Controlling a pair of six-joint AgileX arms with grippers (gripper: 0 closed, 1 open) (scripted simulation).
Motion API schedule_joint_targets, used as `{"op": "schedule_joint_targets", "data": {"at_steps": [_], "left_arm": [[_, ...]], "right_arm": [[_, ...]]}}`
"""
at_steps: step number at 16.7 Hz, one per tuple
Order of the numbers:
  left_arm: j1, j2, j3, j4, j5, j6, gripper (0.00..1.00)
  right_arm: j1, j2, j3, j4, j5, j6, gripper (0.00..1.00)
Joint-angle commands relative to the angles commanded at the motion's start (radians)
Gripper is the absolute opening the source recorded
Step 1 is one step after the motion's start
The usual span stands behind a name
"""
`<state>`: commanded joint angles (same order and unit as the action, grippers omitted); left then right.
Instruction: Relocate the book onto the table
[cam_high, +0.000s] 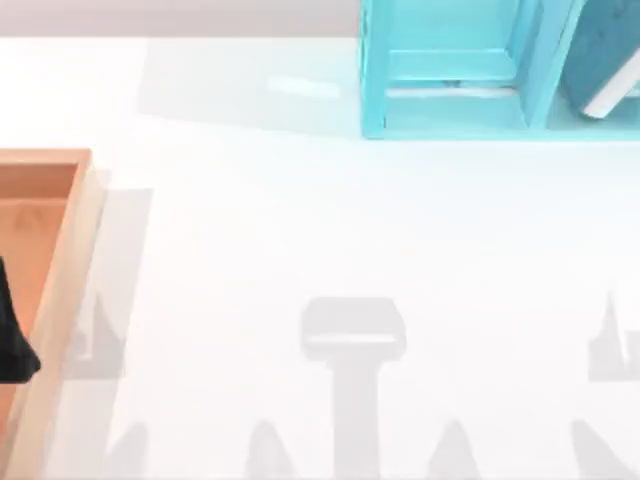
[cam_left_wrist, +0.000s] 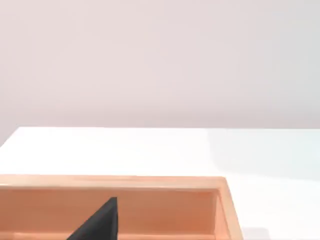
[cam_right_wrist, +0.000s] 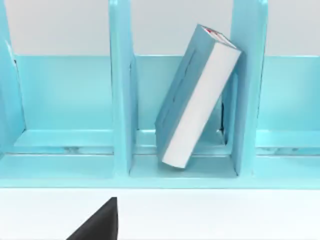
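The book (cam_right_wrist: 197, 95) has a teal cover, white page edges and a red mark at its upper corner. It stands tilted inside a compartment of the light cyan shelf (cam_right_wrist: 120, 100), leaning on a divider. From above, the book (cam_high: 600, 45) is at the far right of the shelf (cam_high: 450, 70) at the table's back. The white table (cam_high: 300, 230) lies bare in front of it. A dark part of my right gripper (cam_right_wrist: 100, 222) faces the shelf, apart from the book. My left gripper (cam_high: 12, 345) hangs over the tray at the far left.
An orange-brown wooden tray (cam_high: 60, 250) sits along the left edge, and its rim (cam_left_wrist: 150, 182) lies just beyond my left gripper (cam_left_wrist: 100, 222). The shelf's other compartments hold nothing. Arm shadows fall on the table's front.
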<state>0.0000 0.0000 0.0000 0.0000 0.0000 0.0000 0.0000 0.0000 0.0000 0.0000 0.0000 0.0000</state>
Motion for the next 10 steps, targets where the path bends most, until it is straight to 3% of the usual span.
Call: {"op": "schedule_joint_targets", "data": {"at_steps": [5,10], "left_arm": [[0.0,0.0,0.0,0.0,0.0,0.0,1.0],[0.0,0.0,0.0,0.0,0.0,0.0,1.0]], "right_arm": [[-0.003,0.062,0.041,0.058,-0.007,0.017,1.0],[-0.021,0.379,0.19,0.279,-0.03,0.083,1.0]]}}
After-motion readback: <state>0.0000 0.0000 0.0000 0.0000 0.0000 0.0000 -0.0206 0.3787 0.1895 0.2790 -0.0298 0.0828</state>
